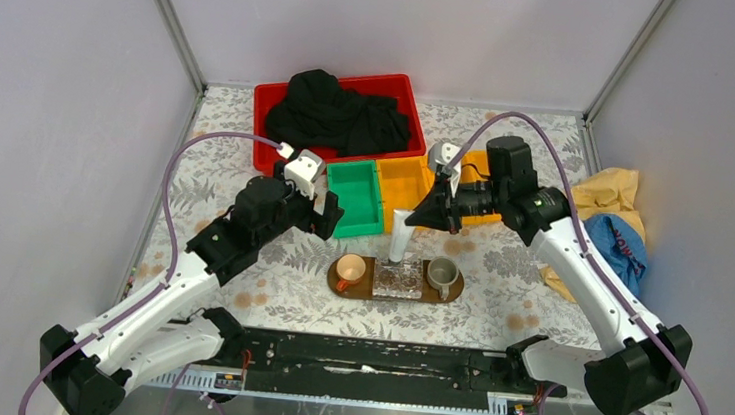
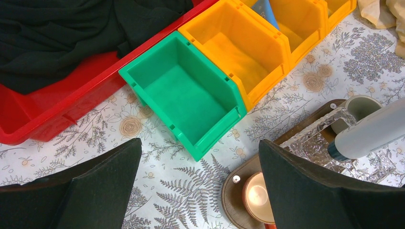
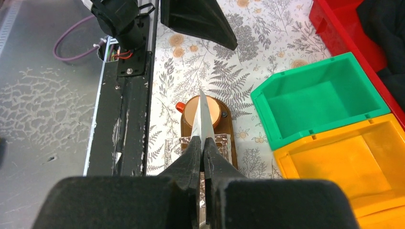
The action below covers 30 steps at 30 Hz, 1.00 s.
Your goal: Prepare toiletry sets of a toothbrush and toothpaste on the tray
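My right gripper is shut on the silvery-white toothpaste tube, which hangs cap-down just above the brown oval tray. In the right wrist view the tube sticks out between the closed fingers, over the tray. My left gripper is open and empty, above the table between the green bin and the tray's left end. The blue toothpaste tube lies in a yellow bin. No toothbrush shows.
On the tray stand an orange cup, a clear ribbed box and a grey cup. Behind are a green bin, yellow bins and a red bin of black cloth. Yellow and blue cloths lie at the right.
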Available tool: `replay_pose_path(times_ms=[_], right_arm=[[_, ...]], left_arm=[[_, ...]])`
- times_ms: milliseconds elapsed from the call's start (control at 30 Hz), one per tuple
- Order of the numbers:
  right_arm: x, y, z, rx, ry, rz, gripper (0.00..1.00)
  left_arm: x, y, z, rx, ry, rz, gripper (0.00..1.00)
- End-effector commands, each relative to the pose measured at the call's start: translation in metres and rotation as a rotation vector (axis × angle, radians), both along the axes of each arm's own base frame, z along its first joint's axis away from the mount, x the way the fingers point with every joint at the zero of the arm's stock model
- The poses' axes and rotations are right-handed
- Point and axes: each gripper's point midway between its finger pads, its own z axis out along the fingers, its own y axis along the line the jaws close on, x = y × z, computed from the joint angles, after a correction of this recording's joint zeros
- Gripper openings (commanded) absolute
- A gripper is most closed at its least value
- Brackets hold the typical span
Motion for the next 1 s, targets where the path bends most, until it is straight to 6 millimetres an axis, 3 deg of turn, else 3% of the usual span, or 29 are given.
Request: replay_pose_path(times_ms=[0, 567, 967], right_arm=[[0.005, 0.007, 0.001, 0.007, -0.096, 0.021, 0.0], [0.009, 0.015, -0.013, -0.012, -0.127, 0.039, 0.0], [-0.003, 0.016, -0.03, -0.003, -0.147, 0.101, 0.0]], left_arm=[[0.007, 0.001, 0.007, -0.004, -0.042, 0.009, 1.0], [0.007, 0.002, 0.006, -0.001, -0.042, 0.01, 1.0], [0.008, 0.002, 0.005, 0.004, -0.039, 0.014, 1.0]])
